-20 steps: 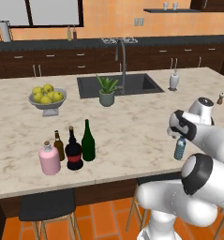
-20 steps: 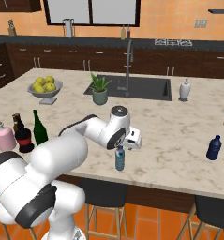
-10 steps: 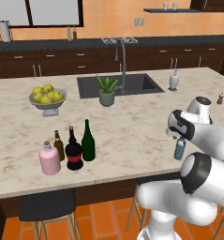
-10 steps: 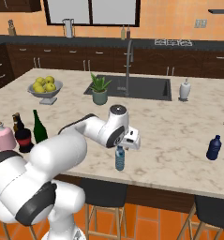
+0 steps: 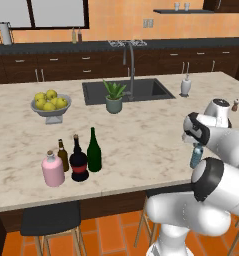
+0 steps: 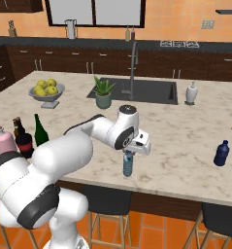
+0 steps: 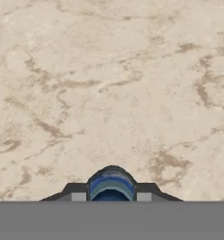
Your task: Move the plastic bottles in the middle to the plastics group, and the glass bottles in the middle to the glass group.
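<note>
One small water bottle (image 6: 128,164) stands near the tabletop (image 6: 185,131) front edge, and we see the gripper (image 7: 111,197) pinching its cap, a good hold because the light plastic body probably dents and slips.

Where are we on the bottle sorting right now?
Glass looks done: the green wine bottle and black bottle stand beside the pink flask and brown bottle. In hand: the gripper sits over the clear water bottle, fingers either side of its cap. Left: carrying it to the dark blue bottle.
</note>
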